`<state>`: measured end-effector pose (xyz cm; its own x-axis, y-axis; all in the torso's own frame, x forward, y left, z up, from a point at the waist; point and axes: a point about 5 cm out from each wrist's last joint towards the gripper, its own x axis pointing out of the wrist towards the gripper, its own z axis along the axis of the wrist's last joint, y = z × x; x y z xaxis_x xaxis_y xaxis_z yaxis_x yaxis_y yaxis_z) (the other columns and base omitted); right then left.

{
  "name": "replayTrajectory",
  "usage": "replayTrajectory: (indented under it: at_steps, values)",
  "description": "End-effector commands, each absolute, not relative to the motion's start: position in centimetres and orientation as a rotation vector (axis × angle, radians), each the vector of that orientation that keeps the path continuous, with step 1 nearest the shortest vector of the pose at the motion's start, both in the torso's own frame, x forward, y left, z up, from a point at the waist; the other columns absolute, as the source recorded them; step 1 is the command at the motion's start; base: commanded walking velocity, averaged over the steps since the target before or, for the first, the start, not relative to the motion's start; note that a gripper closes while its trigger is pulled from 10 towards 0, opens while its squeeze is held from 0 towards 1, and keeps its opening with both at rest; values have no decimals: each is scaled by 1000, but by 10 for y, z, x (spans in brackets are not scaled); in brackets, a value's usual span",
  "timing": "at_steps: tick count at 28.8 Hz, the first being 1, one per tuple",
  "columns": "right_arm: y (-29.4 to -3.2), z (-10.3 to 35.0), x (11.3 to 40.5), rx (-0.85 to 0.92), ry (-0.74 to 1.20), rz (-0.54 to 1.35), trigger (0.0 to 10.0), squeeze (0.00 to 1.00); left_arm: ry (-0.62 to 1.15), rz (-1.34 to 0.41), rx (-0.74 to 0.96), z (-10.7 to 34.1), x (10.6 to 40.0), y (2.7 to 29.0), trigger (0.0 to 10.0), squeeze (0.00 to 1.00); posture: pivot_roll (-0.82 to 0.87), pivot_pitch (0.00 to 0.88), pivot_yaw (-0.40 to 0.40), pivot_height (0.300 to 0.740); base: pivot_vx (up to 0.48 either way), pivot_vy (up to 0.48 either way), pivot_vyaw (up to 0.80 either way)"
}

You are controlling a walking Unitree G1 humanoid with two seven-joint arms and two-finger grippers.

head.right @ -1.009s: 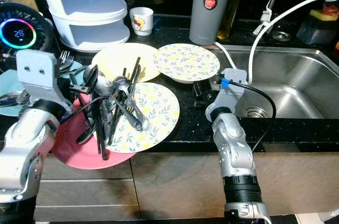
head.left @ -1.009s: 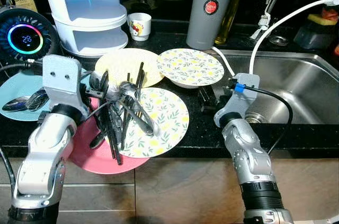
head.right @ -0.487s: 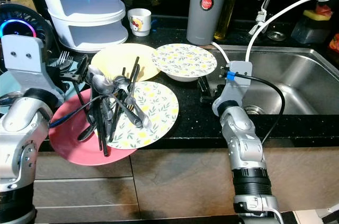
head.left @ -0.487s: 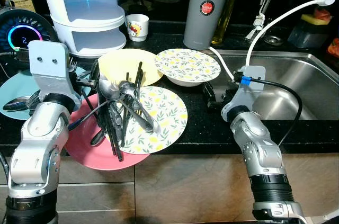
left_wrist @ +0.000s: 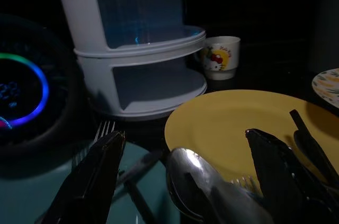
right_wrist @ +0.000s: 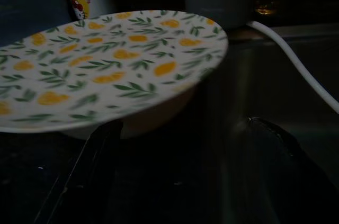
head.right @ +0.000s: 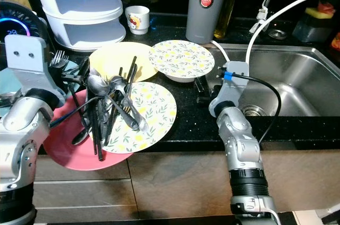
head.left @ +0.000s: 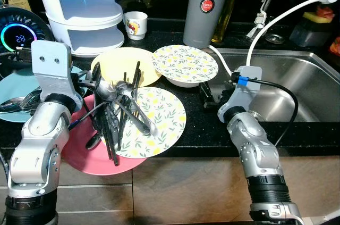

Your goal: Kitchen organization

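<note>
A heap of spoons, forks and black chopsticks (head.left: 119, 113) lies across a leaf-patterned plate (head.left: 162, 124) and a pink plate (head.left: 85, 156) at the counter's front edge. Behind them are a yellow plate (head.left: 119, 63) and a patterned bowl (head.left: 185, 64). My left gripper (head.left: 91, 84) is open at the left end of the heap, with a spoon bowl (left_wrist: 188, 176) between its fingers (left_wrist: 92, 176). My right gripper (head.left: 212, 97) is held low above the black counter, open, just right of the patterned bowl (right_wrist: 106, 70), holding nothing.
A light blue plate (head.left: 13, 84) with more cutlery lies at far left. Behind stand a white tiered container (head.left: 79, 17), a cartoon cup (head.left: 134, 24), a grey canister (head.left: 206, 7) and a round lit device (head.left: 16, 36). The steel sink (head.left: 297, 84) and a white hose (head.left: 276, 25) are on the right.
The head camera has shifted a little. Both grippers keep about the same places beside the cutlery heap and the patterned bowl.
</note>
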<state>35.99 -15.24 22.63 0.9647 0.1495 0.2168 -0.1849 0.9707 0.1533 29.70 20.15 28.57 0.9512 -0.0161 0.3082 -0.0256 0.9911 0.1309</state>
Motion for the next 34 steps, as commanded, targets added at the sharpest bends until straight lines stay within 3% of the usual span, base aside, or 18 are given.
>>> replayTrajectory:
  at_steps: [1,12,16,21,26,34]
  values:
    - [-155,224,359,171,-191,168,10000,0,-312,-3,153,286,295,199,10000,0,125,128,-48,740,0,-319,0]
    - [-154,225,358,166,-189,177,10000,0,-306,4,144,286,293,200,10000,0,121,134,-54,740,0,-332,0]
    - [-153,226,358,167,-188,180,10000,0,-305,10,75,286,292,202,10000,0,120,138,-56,740,0,0,0]
    - [-152,226,358,168,-187,182,10000,0,-312,9,73,288,292,204,10000,0,120,139,-59,740,0,49,0]
    - [-151,227,360,172,-186,187,10000,0,-309,20,70,288,292,206,10000,0,123,139,-64,740,0,480,0]
    - [-148,227,360,184,-187,199,10000,0,-329,33,83,293,289,208,10000,0,128,131,-65,740,0,0,0]
